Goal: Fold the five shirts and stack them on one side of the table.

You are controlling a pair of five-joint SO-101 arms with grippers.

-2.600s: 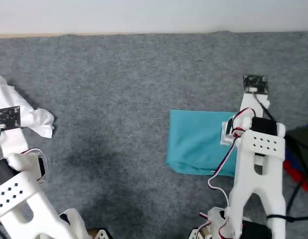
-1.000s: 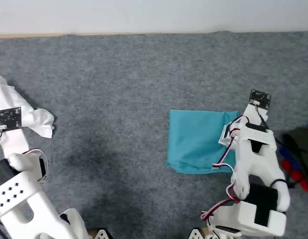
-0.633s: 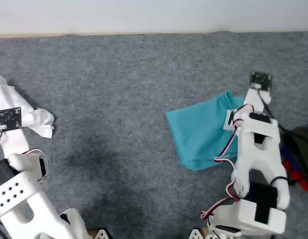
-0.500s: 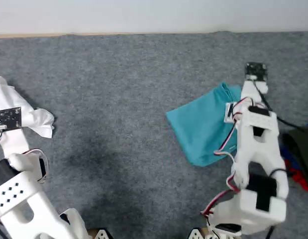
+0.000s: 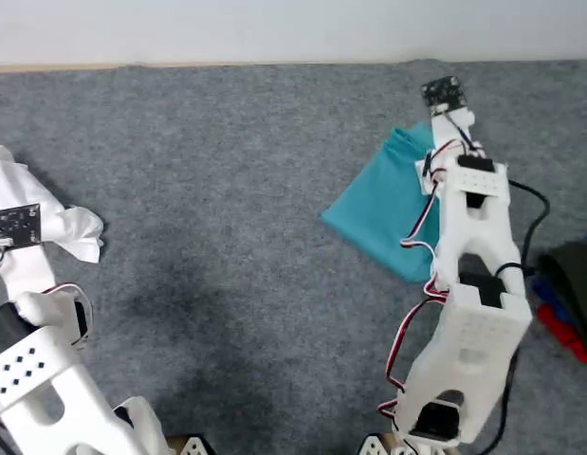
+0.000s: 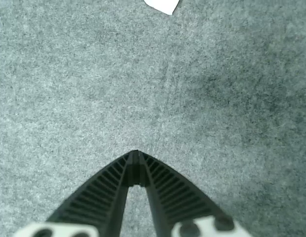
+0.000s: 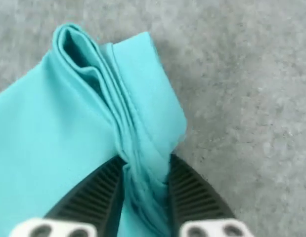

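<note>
The teal shirt (image 5: 383, 213) lies folded into a flat packet on the far right part of the table (image 5: 227, 190), turned cornerwise to the table's edge, and the right end effector (image 7: 143, 165) has it pinched by a bunched ridge of fabric near one edge, with the jaws drawn narrow around the gathered layers. From where I stand it looks like thin, soft cotton: light, floppy, no stiffness of its own. I'd guess anything held by one edge like this will sag, and the layers could slide apart or the fold could open if it is lifted or dragged quickly. The grey table covering looks rough and grippy, so the cloth would probably catch on it more than glide. A hold that takes in every layer at a folded edge seems safer than the loose open side; in the right wrist view the pinch does seem to gather several layers. The left end effector (image 6: 137, 154) hangs over bare table with its fingers closed tip to tip on nothing, near a crumpled white shirt (image 5: 46, 213) at the left edge. A heap of dark, red and blue cloth (image 5: 570, 284) sits at the right edge.
</note>
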